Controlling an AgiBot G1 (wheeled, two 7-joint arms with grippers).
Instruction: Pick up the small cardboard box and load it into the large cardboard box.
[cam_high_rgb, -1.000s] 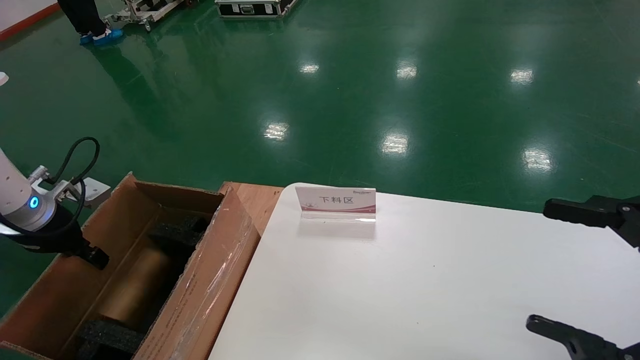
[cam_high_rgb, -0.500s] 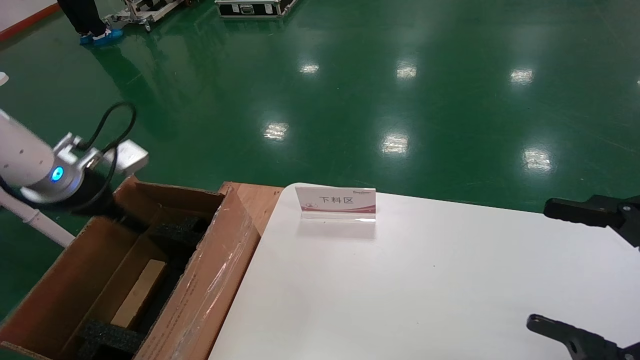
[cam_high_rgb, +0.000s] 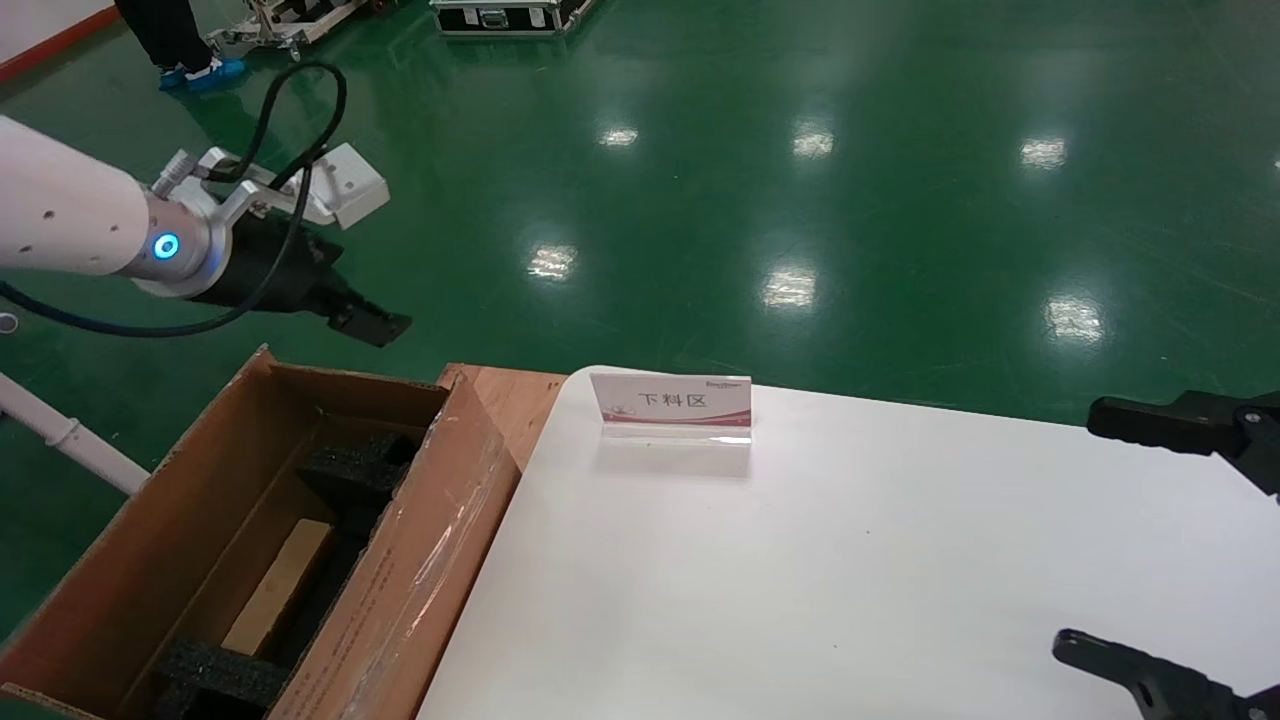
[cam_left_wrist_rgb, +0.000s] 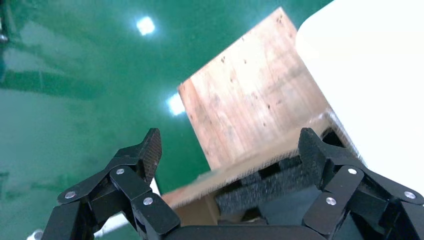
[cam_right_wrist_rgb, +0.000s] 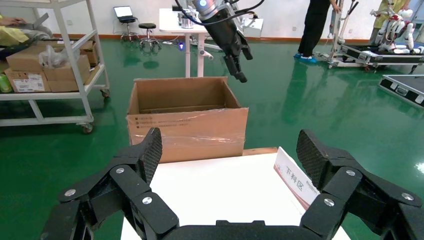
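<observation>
Looking down from the head camera, I see my left gripper (cam_high_rgb: 375, 325) has risen out of the large cardboard box (cam_high_rgb: 400, 590) since a second ago, when it was low inside against the left wall; half a second ago it was at the far left corner, and now it hangs above and beyond the far rim, over the green floor (cam_high_rgb: 800, 150). It carries nothing. The small cardboard box (cam_high_rgb: 280, 585) lies flat in the bottom of the large one, between the black foam blocks (cam_high_rgb: 355, 465) at either end, where it already lay half a second ago. The large box sits just beside the white table (cam_high_rgb: 850, 560), its taped right wall against the table's left edge. A wooden board (cam_high_rgb: 510, 400) shows at the far right corner of the box. The sign stand (cam_high_rgb: 672, 405) stays near the table's far edge, and the rest of the tabletop is open. My right gripper (cam_high_rgb: 1170, 540) is parked at the table's right edge, unmoved

From the left wrist camera, the left gripper (cam_left_wrist_rgb: 230, 145) has its fingers spread wide apart, with the wooden board (cam_left_wrist_rgb: 255, 105), foam and a corner of the table below

From the right wrist camera, the right gripper (cam_right_wrist_rgb: 230, 145) also stands wide open over the table, facing the large cardboard box (cam_right_wrist_rgb: 187, 127); the left arm hovers clear above the box's rim
</observation>
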